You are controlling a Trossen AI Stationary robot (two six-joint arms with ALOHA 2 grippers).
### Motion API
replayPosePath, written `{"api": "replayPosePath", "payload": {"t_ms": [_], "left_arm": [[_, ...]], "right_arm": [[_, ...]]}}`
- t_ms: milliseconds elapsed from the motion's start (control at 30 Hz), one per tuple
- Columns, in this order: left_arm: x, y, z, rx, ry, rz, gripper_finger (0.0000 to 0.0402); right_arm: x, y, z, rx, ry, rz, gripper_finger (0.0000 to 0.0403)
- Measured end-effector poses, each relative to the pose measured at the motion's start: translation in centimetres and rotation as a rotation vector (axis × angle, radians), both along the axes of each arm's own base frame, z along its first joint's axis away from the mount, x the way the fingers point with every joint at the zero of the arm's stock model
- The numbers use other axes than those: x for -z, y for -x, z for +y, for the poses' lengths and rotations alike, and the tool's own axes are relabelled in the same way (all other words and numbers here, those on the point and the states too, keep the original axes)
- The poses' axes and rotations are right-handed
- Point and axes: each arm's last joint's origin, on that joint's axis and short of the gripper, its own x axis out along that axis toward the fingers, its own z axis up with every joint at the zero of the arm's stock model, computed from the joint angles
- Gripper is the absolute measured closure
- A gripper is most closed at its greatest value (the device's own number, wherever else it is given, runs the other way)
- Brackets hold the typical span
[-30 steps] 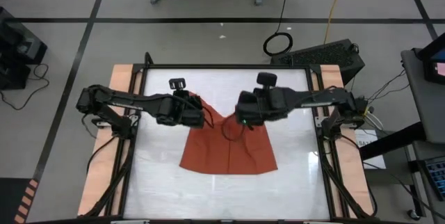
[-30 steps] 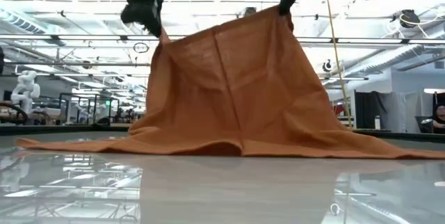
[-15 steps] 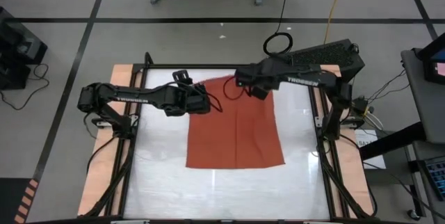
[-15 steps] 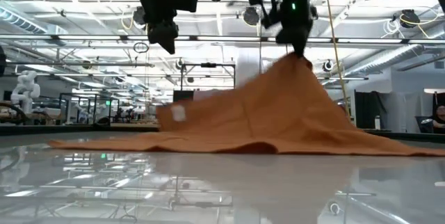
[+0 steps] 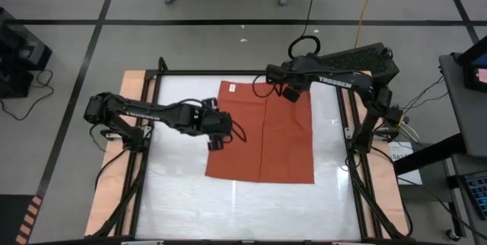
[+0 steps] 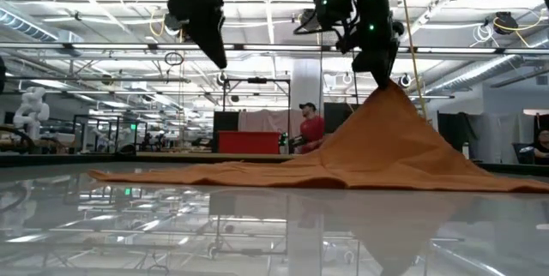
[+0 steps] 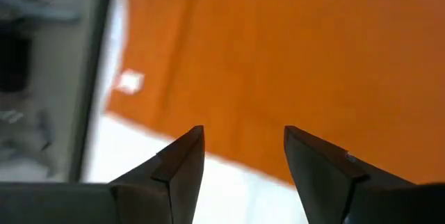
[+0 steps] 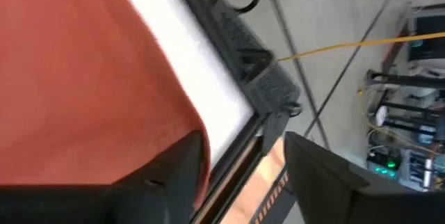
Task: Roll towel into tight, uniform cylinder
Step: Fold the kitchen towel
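Note:
The rust-orange towel (image 5: pixel 262 135) lies spread on the white table, flat on its left and near parts (image 6: pixel 214 173). Its far right corner rises to a peak (image 6: pixel 390 94) under my right gripper (image 5: pixel 289 93). That gripper's fingers stand apart in its wrist view (image 8: pixel 243 161), with the towel's edge (image 8: pixel 104 78) beside one finger. My left gripper (image 5: pixel 216 140) hangs open above the towel's left edge, well clear of the cloth (image 6: pixel 216 57). Between its fingers (image 7: pixel 243 158) I see only towel and table far below. My right gripper comes at the towel from above, slanting down, and the cloth's raised far right corner (image 6: pixel 388 87) reaches up to its fingertips. Nothing shows between the parted fingers in the wrist view. Whether one finger touches the cloth I cannot tell.
A black frame (image 5: pixel 243 74) runs round the table, with wooden boards (image 5: pixel 114 161) along its left and right sides. Bare white table (image 5: pixel 228 211) lies near the front edge and left of the towel. A person in red (image 6: pixel 310 129) stands in the room beyond.
My left gripper has let go of the far left corner and moved down toward the near edge. That corner has dropped flat. My right gripper has swung toward the far right edge with the far right corner, spreading the hanging towel out over the table.

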Motion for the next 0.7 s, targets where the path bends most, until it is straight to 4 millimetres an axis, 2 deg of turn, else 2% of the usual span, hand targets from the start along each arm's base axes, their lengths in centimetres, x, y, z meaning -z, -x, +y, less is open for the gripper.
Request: {"api": "replayPosePath", "payload": {"t_ms": [200, 367, 533, 700], "left_arm": [[1.7, -1.2, -2.9, 0.139, 0.137, -0.015, 0.0198], [4.8, -2.6, -4.8, 0.191, 0.150, 0.067, 0.0198], [8.8, -3.9, -6.3, 0.268, 0.154, 0.185, 0.0199], [12.4, -4.1, -7.3, 0.326, 0.124, 0.332, 0.0199]], "right_arm": [[-2.7, 2.3, -0.1, 0.041, 0.042, -0.081, 0.0161], [-4.7, 4.0, 0.4, 0.075, 0.065, -0.175, 0.0159], [-5.8, 4.8, 1.6, 0.046, -0.069, -0.295, 0.0166], [-6.3, 4.6, 3.9, -0.035, -0.235, -0.360, 0.0174]]}}
